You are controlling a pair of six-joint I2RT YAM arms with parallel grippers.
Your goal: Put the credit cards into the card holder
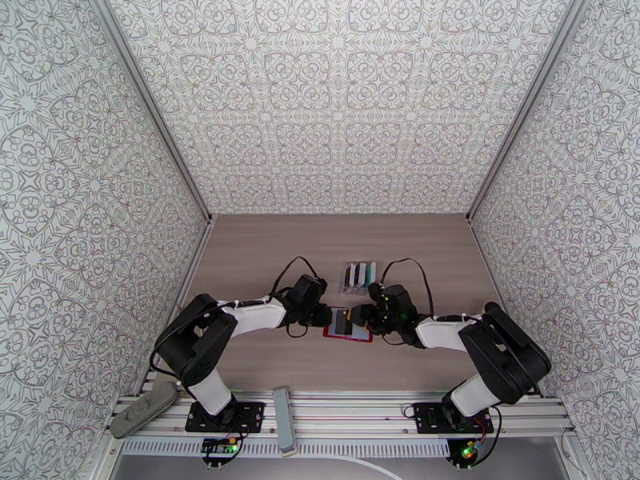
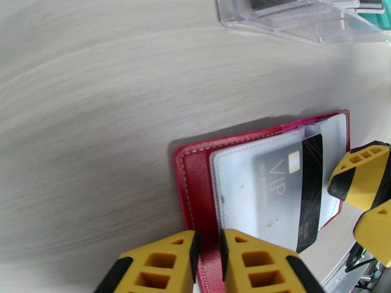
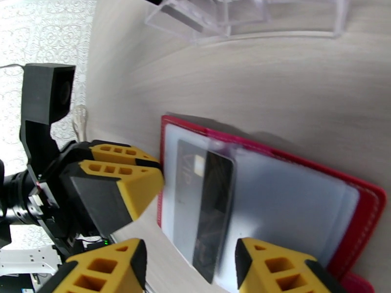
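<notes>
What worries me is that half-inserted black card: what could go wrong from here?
1. The black card sits only partly inside the clear pocket; a further push could jam it or buckle the sleeve.
2. The right gripper is open astride the card's free end, so a poor close might drag it back out.
3. The left gripper seems to pinch only the card holder at its edge; the holder could slip.

Card holder [image 2: 195,181]: red, white stitching, milky-clear pockets. Black card [image 2: 288,191]: grey VIP lettering, gold chip. My fingers [image 2: 249,260]: yellow and black. Table [image 2: 97,118]: pale wood grain.
</notes>
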